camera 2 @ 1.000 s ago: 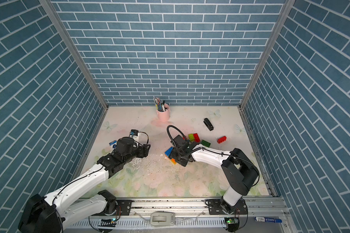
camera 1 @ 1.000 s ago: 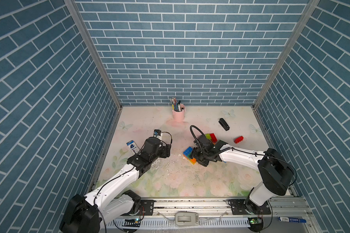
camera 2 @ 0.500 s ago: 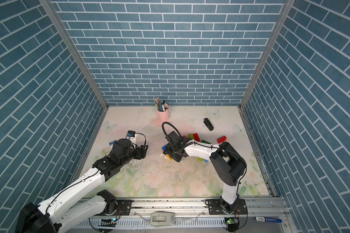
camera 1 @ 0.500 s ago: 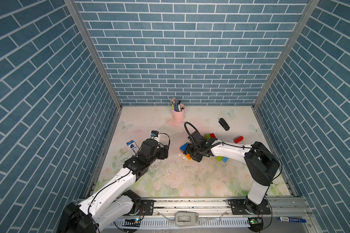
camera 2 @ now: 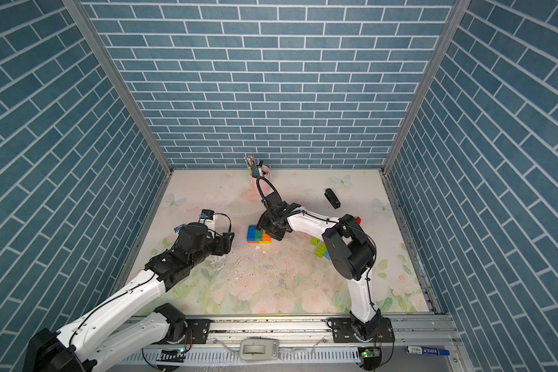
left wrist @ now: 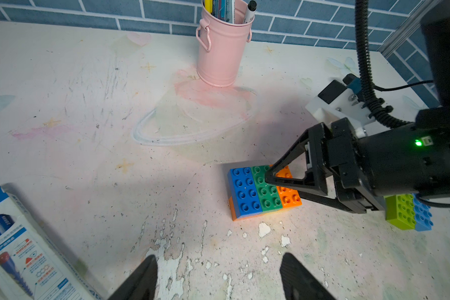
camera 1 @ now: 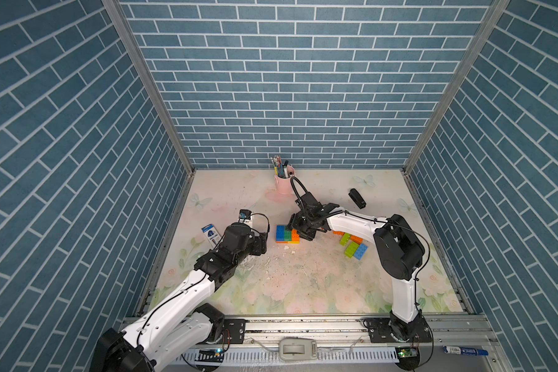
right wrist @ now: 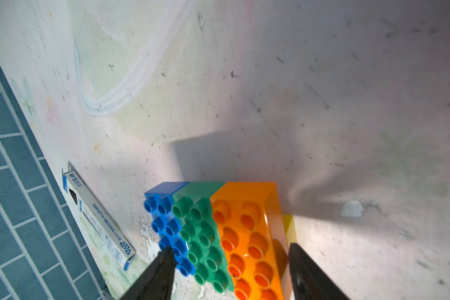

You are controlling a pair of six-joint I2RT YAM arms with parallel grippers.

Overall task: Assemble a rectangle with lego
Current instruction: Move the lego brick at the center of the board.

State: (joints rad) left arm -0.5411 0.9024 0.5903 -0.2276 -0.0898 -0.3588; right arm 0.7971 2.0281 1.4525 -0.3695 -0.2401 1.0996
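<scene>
Where tabletop [left wrist: 89,155] paint flakes, glossy studded lego [left wrist: 244,192] forms rectangular slab.

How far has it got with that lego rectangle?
Done: blue, green and orange bricks sit side by side as one block, on a lower layer. In hand: the right gripper straddles that block; whether it grips is unclear. To do: loose bricks nearby are not yet added; the left gripper is open, empty.

brick block [camera 1: 286,234] slid leftward, right arm [camera 1: 351,222] extended
</scene>
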